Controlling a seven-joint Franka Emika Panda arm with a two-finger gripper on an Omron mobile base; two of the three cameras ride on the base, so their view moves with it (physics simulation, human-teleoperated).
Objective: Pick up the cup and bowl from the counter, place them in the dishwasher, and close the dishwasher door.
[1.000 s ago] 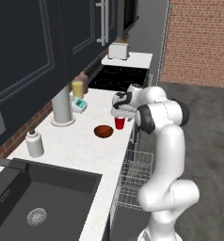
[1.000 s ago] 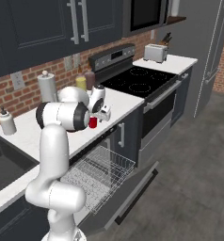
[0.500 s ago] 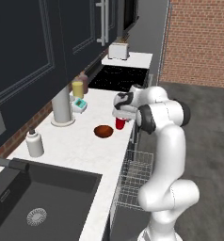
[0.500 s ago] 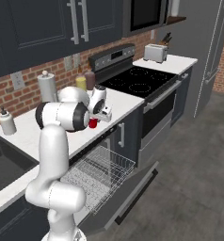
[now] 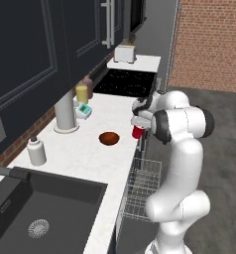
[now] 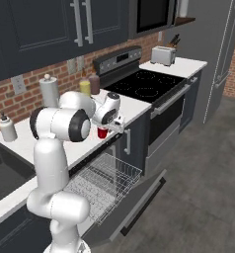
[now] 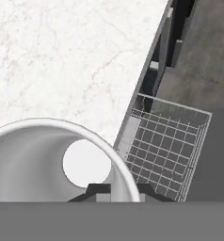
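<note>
My gripper (image 5: 140,123) is shut on the rim of the red cup (image 5: 138,132), at the front edge of the white counter (image 5: 85,151). I cannot tell whether the cup's base touches the stone. In the hand view the cup's pale inside (image 7: 43,160) looms large, with its rim wall between my fingertips (image 7: 99,190). The reddish-brown bowl (image 5: 109,138) sits on the counter just left of the cup. Below the edge, the dishwasher's grey wire rack (image 6: 103,179) is pulled out over the lowered dishwasher door (image 6: 139,201). The right base view shows the cup (image 6: 102,132) under the gripper (image 6: 109,124).
A paper-towel roll (image 5: 65,115), a yellow jar (image 5: 82,94) and a small teal device (image 5: 83,110) stand at the counter's back. A soap bottle (image 5: 36,151) is beside the sink (image 5: 38,211). The black stove (image 6: 149,89) and toaster (image 6: 163,55) lie to the right.
The jaws have closed on the cup's rim. The arm and cup have moved right, to the counter's front edge; the bowl has stayed put.
</note>
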